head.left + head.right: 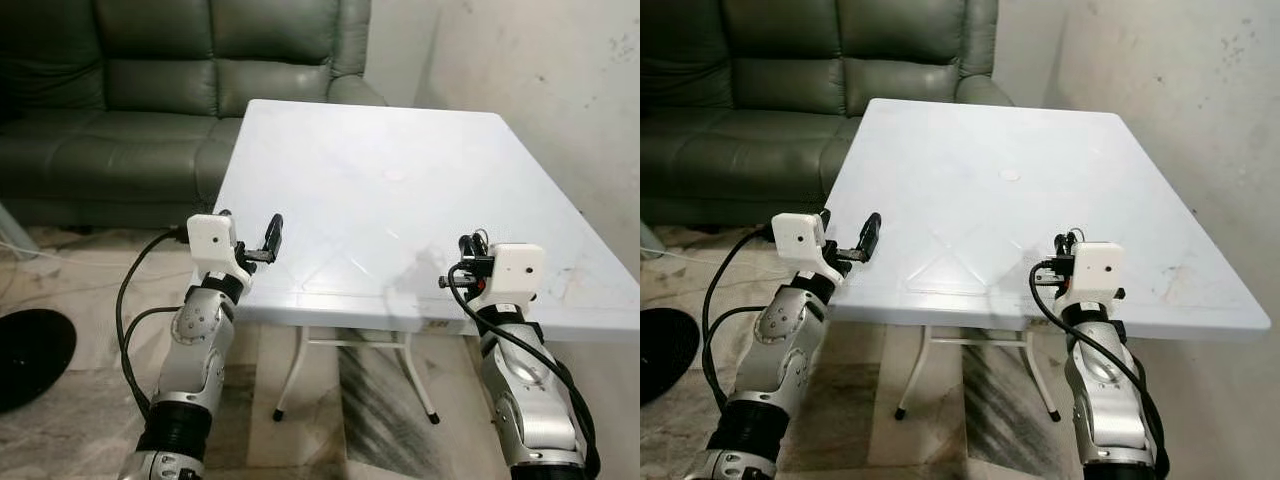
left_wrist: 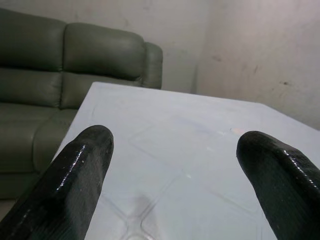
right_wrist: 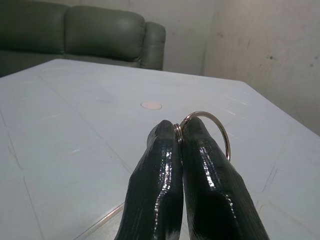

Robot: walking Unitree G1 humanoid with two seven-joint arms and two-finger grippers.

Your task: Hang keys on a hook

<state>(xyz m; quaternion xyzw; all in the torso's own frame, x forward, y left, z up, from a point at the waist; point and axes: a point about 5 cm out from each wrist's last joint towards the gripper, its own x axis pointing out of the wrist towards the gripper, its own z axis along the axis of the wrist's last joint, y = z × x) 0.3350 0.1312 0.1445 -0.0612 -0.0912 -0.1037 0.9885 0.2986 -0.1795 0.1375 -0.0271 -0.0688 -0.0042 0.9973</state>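
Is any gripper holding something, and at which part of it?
The right gripper pinches a metal key ring at its rim; the left gripper is open, holding nothing.

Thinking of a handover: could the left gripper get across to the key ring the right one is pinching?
Probably yes. The left gripper is open and holds nothing, the right gripper is shut on the key ring, and only bare white table lies between them.

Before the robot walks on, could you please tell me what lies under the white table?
Under the white table show its folding legs and marbled floor. The tabletop hides everything farther back. The right hand pinches a key ring above the near edge.
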